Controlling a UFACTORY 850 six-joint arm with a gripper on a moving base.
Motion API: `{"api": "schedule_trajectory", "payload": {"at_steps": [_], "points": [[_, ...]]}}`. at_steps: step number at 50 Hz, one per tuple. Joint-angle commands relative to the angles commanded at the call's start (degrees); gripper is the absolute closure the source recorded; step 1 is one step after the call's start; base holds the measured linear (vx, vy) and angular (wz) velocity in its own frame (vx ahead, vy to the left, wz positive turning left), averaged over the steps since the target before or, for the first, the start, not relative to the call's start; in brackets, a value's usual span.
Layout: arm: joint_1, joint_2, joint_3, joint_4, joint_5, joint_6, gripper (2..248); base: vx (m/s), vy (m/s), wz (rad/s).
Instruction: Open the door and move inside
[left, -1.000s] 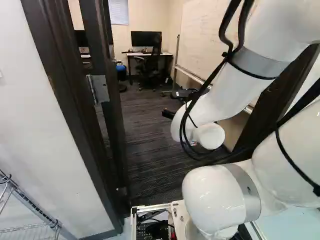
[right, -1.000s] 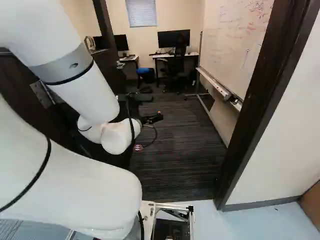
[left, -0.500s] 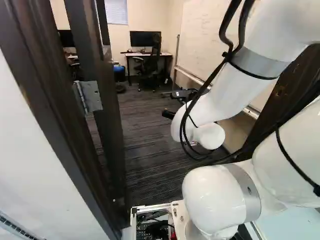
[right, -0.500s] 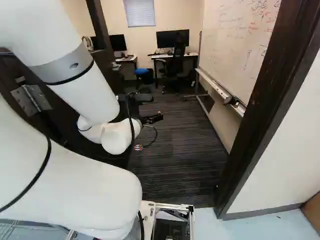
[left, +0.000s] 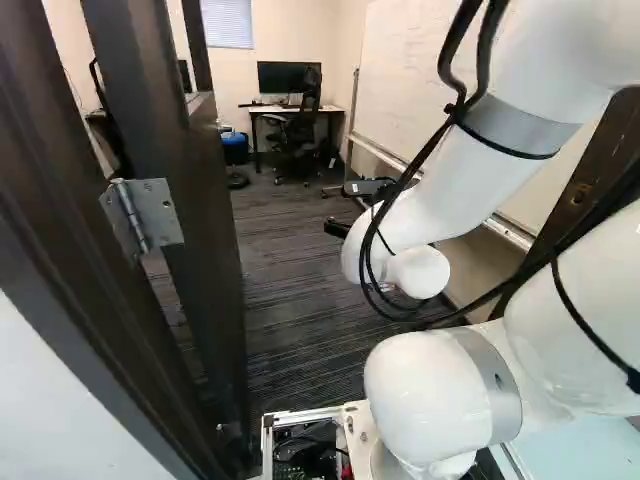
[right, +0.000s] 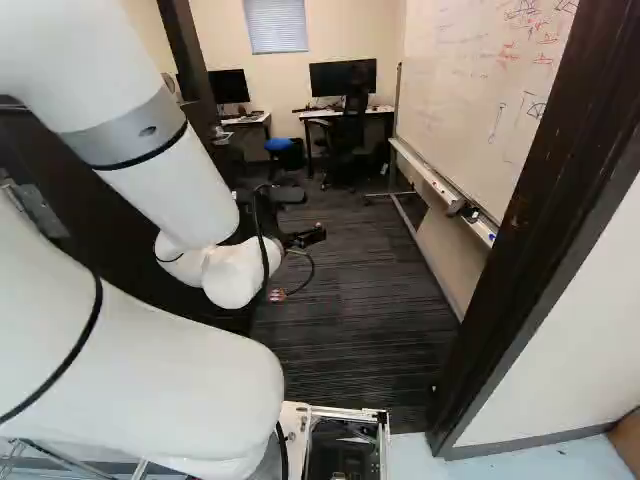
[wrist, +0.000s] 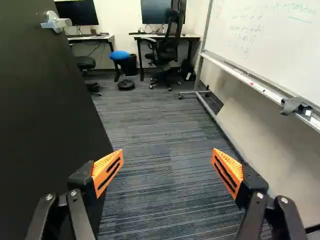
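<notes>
Claw (wrist: 167, 156): fingers spread wide apart, nothing gripped. Door (wrist: 45, 110): swung open, close beside the claw. Knocks to door or frame (right: 550, 200) could be caused by the base (left: 358, 428) being driven in askew.

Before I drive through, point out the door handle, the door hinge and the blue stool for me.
Door handle (wrist: 59, 23): wrist view, on its silver lever.
Door hinge (left: 160, 209): left base view, on its metal plate.
Blue stool (wrist: 120, 55): wrist view, on its seat.
</notes>
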Motion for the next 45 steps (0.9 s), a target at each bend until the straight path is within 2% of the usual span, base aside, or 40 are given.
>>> {"api": "schedule_trajectory", "payload": {"at_steps": [45], "points": [[0.0, 0.0, 0.0, 0.0, 0.0, 0.0, 3, 0.145, -0.013, 0.137]]}}
